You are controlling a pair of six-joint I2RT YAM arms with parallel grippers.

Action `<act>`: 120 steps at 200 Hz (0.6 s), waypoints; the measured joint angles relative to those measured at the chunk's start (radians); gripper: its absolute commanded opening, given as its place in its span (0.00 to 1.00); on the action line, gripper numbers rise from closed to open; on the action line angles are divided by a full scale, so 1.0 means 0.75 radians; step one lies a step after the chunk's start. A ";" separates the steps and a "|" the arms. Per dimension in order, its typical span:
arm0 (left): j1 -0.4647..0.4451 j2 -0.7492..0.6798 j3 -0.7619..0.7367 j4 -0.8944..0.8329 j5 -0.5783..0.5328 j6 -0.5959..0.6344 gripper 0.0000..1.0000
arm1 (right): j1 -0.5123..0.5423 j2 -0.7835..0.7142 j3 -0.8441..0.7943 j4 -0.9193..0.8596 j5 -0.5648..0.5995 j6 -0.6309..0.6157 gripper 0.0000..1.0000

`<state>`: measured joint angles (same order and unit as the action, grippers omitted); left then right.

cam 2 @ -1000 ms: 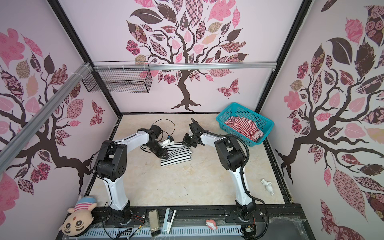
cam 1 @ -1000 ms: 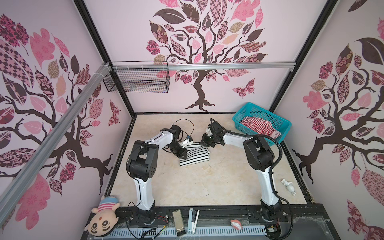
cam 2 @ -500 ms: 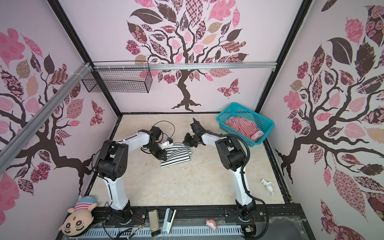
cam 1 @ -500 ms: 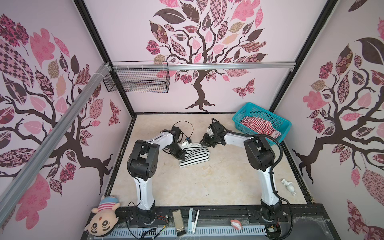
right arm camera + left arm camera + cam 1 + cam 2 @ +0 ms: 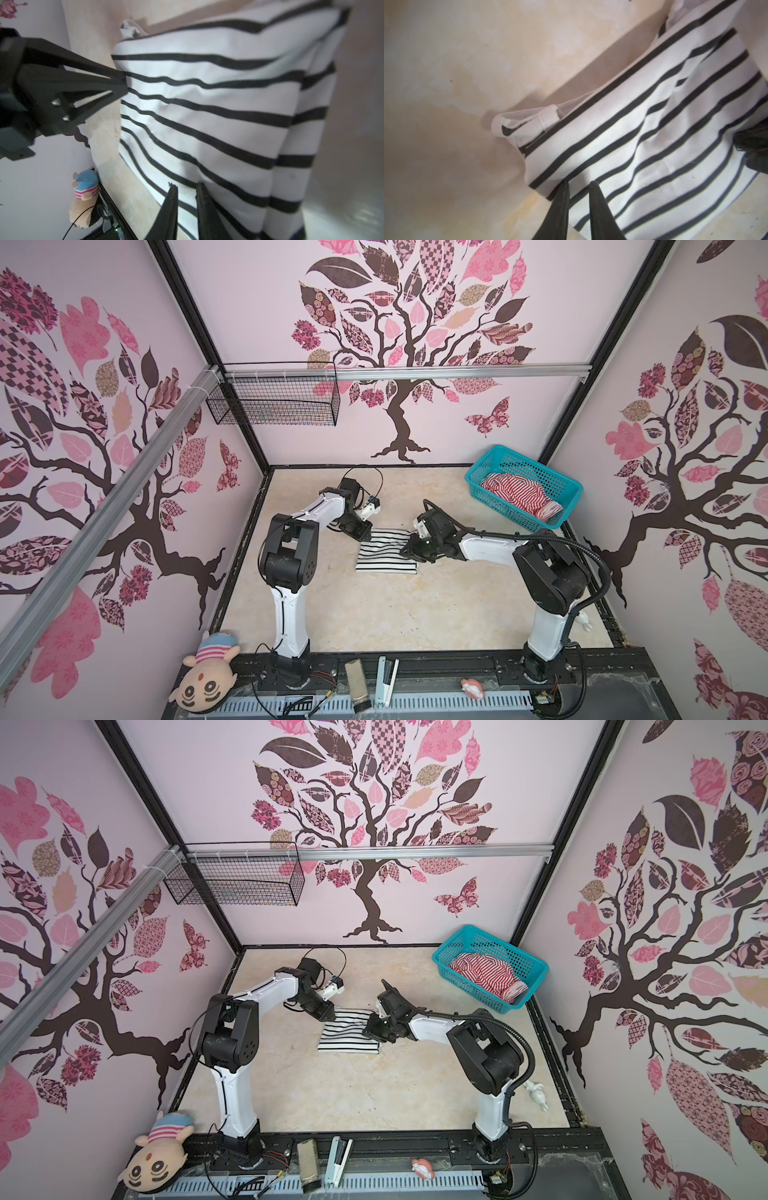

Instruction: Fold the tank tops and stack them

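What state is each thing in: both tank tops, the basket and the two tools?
black-and-white tank top, folded, lying flat.
red-and-white tank top, unfolded, crumpled in the teal basket.
teal basket, upright, holding that top.
left tool, slightly open, holding nothing, tips at the folded top.
right tool, slightly open, holding nothing, tips at the folded top.

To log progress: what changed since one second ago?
The right gripper moved toward the front along the black-and-white top; both grippers' fingers opened slightly, letting it go. The left gripper, that top and the red-and-white top in the basket stayed put.
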<state>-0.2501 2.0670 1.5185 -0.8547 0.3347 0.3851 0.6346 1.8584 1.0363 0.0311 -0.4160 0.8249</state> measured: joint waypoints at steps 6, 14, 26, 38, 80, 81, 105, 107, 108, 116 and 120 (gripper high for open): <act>0.004 0.012 0.003 0.001 0.004 -0.006 0.22 | 0.000 0.000 -0.025 0.013 0.000 0.009 0.21; 0.009 0.026 0.004 0.002 0.005 -0.016 0.22 | 0.000 0.000 -0.052 0.030 -0.002 0.017 0.21; 0.012 0.044 0.017 -0.003 0.003 -0.026 0.22 | 0.001 0.000 -0.085 0.071 -0.007 0.025 0.21; 0.012 0.066 0.044 -0.006 -0.006 -0.035 0.22 | 0.002 0.000 -0.112 0.120 -0.012 0.035 0.20; 0.004 0.085 0.077 -0.009 -0.049 -0.050 0.23 | 0.001 -0.001 -0.169 0.230 -0.047 0.044 0.23; 0.004 0.084 0.077 -0.009 -0.049 -0.050 0.23 | 0.001 -0.001 -0.169 0.231 -0.048 0.044 0.23; 0.004 0.043 0.042 -0.003 -0.056 -0.050 0.24 | 0.003 -0.020 -0.163 0.208 -0.067 0.036 0.33; 0.004 0.035 0.036 -0.005 -0.056 -0.050 0.24 | 0.004 -0.024 -0.161 0.200 -0.068 0.033 0.34; 0.004 0.032 0.034 -0.005 -0.055 -0.050 0.24 | 0.004 -0.027 -0.159 0.194 -0.067 0.034 0.35; 0.003 -0.012 0.008 -0.010 -0.054 -0.050 0.25 | 0.006 -0.045 -0.139 0.153 -0.065 0.030 0.37; 0.002 -0.035 -0.004 -0.012 -0.053 -0.051 0.25 | 0.007 -0.054 -0.125 0.133 -0.062 0.021 0.38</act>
<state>-0.2485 2.0407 1.5154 -0.8639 0.2947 0.3466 0.6399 1.8179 0.9428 0.1310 -0.4625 0.8406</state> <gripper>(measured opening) 0.245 0.353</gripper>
